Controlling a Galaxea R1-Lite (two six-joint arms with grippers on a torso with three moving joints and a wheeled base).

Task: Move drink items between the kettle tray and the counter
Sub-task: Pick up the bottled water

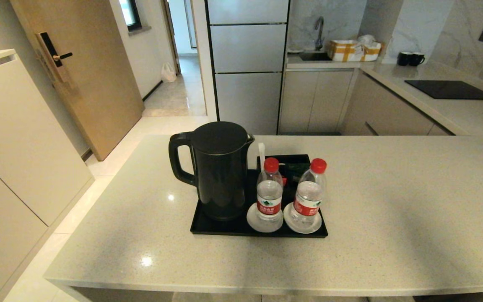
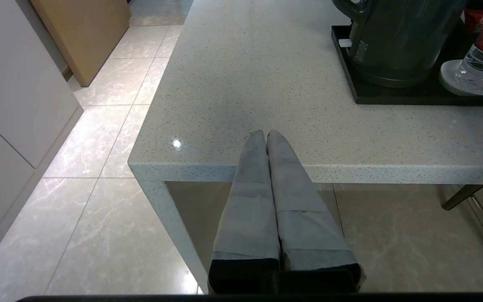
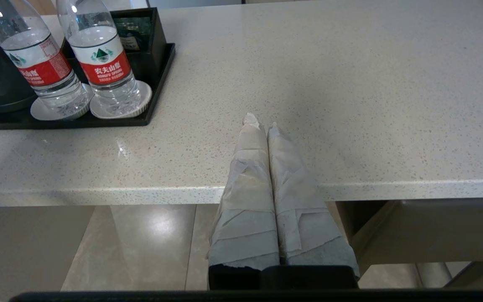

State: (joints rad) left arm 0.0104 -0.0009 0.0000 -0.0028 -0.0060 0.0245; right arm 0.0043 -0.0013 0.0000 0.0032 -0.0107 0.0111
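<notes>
A tall matte black kettle (image 1: 218,170) stands at the left end of the black kettle tray (image 1: 208,228) on the beige speckled counter (image 1: 392,201). Two clear water bottles with red caps, one (image 1: 269,191) beside the kettle and one (image 1: 308,195) to its right, each stand on a white coaster in the tray. Neither arm shows in the head view. My left gripper (image 2: 265,133) is shut and empty, raised above the counter's front edge, left of the tray (image 2: 392,100). My right gripper (image 3: 260,121) is shut and empty at the front edge, right of the bottles (image 3: 103,58).
A small black sachet box (image 1: 285,163) sits at the tray's back. Behind, a second counter carries a black cooktop (image 1: 451,89), two black mugs (image 1: 410,58) and a sink with cardboard box (image 1: 352,50). Cabinets (image 1: 11,147) stand at the left over tiled floor.
</notes>
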